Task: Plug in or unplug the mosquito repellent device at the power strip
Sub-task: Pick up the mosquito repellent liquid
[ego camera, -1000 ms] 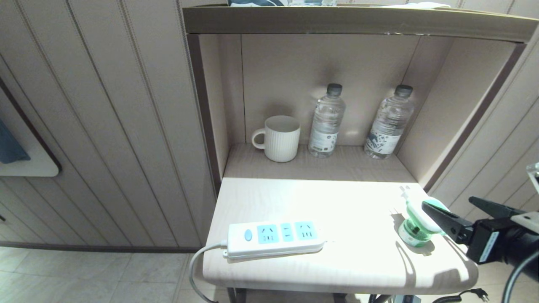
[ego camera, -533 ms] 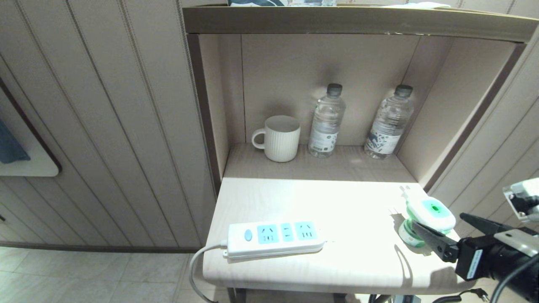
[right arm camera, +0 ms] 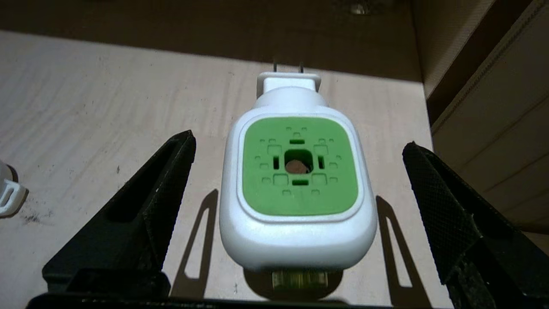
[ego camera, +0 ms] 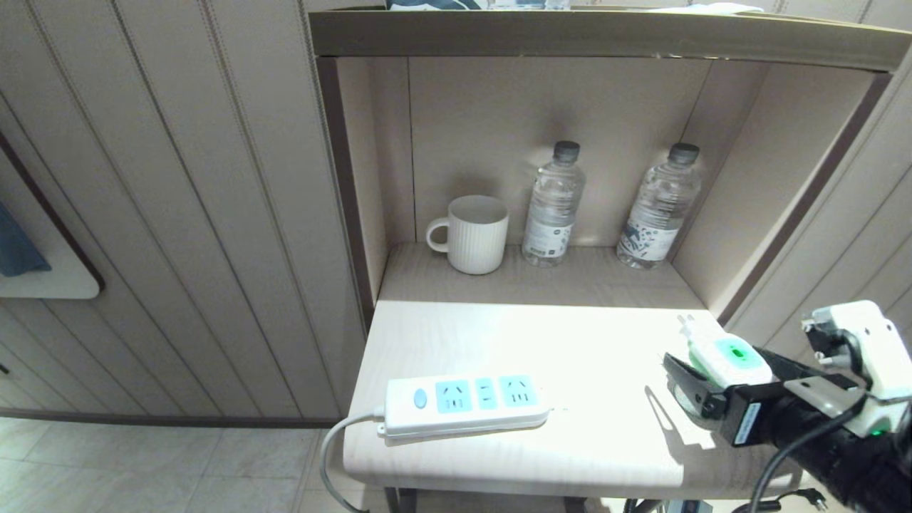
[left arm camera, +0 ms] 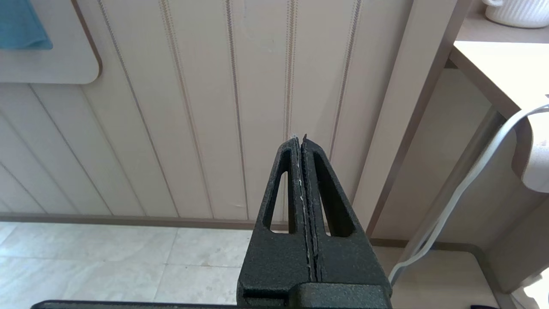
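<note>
Right pincer (ego camera: pixel 719 381): spread wide, one finger on either side of the mosquito repellent device (ego camera: pixel 728 360), no contact visible yet; nothing is held.
Left pincer (left arm camera: pixel 302 143): clenched on nothing, parked low beside the worktop (ego camera: pixel 513 342), facing the wall panels.
Device: stands unplugged near the right edge of the worktop, green vent face up, prongs (right arm camera: pixel 287 66) pointing toward the back alcove.
Power strip (ego camera: pixel 463 402): lies at the front left of the worktop, well apart from the device, all sockets free.
Step in hand: closing on the white body.
How to do it well: centre the fingers on the flat sides of the housing, below the green face, not on the bottle underneath; squeeze evenly so it does not twist.
Risk: an off-centre pinch may tip the unit or push it off the nearby edge.
Next need: prongs must turn downward before meeting a socket.
</note>
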